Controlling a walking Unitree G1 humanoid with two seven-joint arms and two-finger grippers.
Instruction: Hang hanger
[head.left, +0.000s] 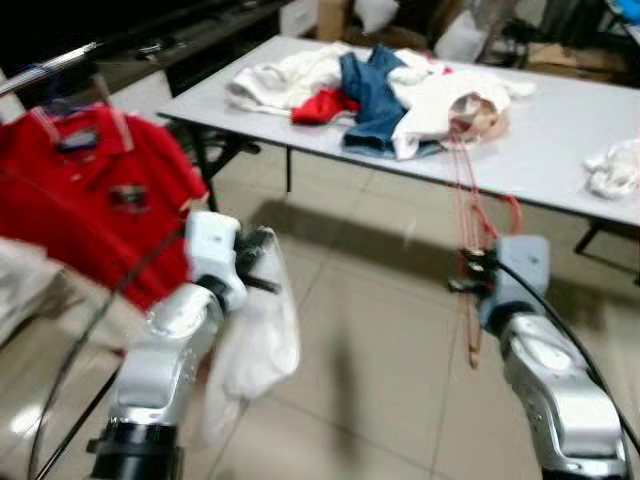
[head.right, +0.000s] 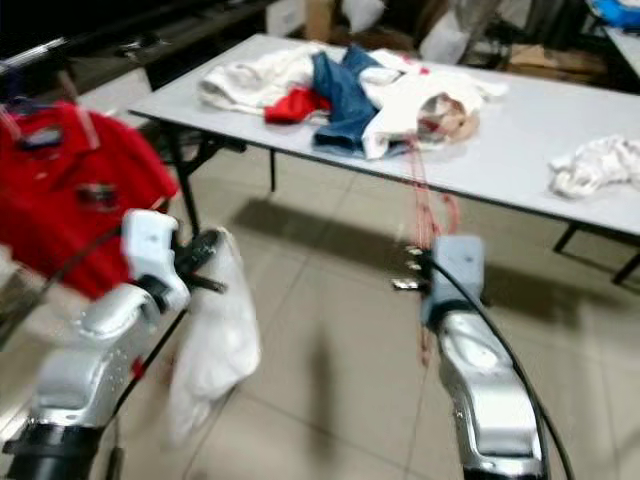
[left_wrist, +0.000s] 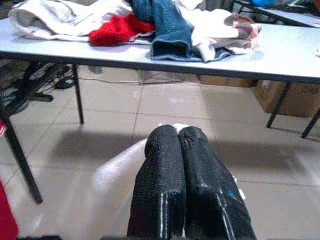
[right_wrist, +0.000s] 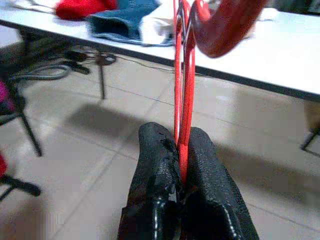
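Broadly, largest to smallest:

Floor: pale tiled floor lies wide and bare between the two arms and runs on under the table; dark shadows fall on it below the table's near edge.

Table: long grey table stands across the far side, its near edge running slantwise ahead of both arms, on thin dark legs with open room beneath.

Clothes pile: heap of clothes on the table's left half, white pieces with a blue denim one and a small red one; well apart from it, a little white cloth lies near the table's right end.

Red shirt: red polo shirt hangs at the far left, just beside the left arm, blurred.

White garment: white cloth droops from the left gripper toward the floor, clear of the table.

Hanger: red hanger, thin and upright, held in front of the table's edge, its hooked end curving above.

Left gripper: left gripper, jaws pressed together, white cloth caught beneath them.

Right gripper: right gripper, jaws pinching the hanger's two thin red bars between the pads, over bare floor short of the table.
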